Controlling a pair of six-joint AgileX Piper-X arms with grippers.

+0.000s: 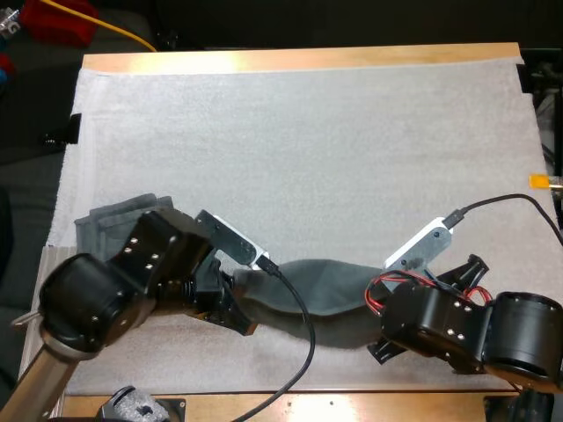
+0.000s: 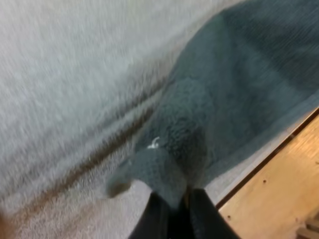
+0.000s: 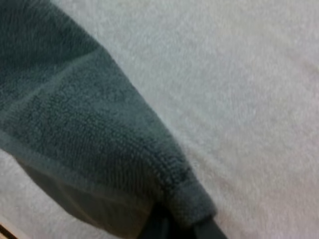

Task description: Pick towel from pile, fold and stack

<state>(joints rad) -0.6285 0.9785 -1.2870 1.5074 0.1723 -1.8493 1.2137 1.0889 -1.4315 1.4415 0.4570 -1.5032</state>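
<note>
Two robot arms hold one dark grey-green towel [image 1: 317, 294] stretched btwn them, high over the near part of a white mat [image 1: 308, 132] on a wooden table [image 1: 264, 60].

Far L, behind the L arm, a folded towel [image 1: 110, 224] lies on the mat; prob. the stack.

L gripper [image 2: 175, 214]: fingers clamped on a towel corner. Cloth bunches just ahead of the fingertips, and the rest spreads away beyond them. The table's wood edge is close to one side.

From the L fingers the towel runs across to the R fingers, sagging in the middle. Its lower edge seems to hang above the mat.

R gripper [image 3: 182, 223]: fingers pinched on the opposite corner, w/ the hem wrapped right at the tips and bare mat past them.

My read of the step: the pick looks done, and the towel is held out ready for the fold. The next move prob. calls for even tension on both corners, laying it flat, then carrying both corners over to the opposite edge w/o either slipping.
</note>
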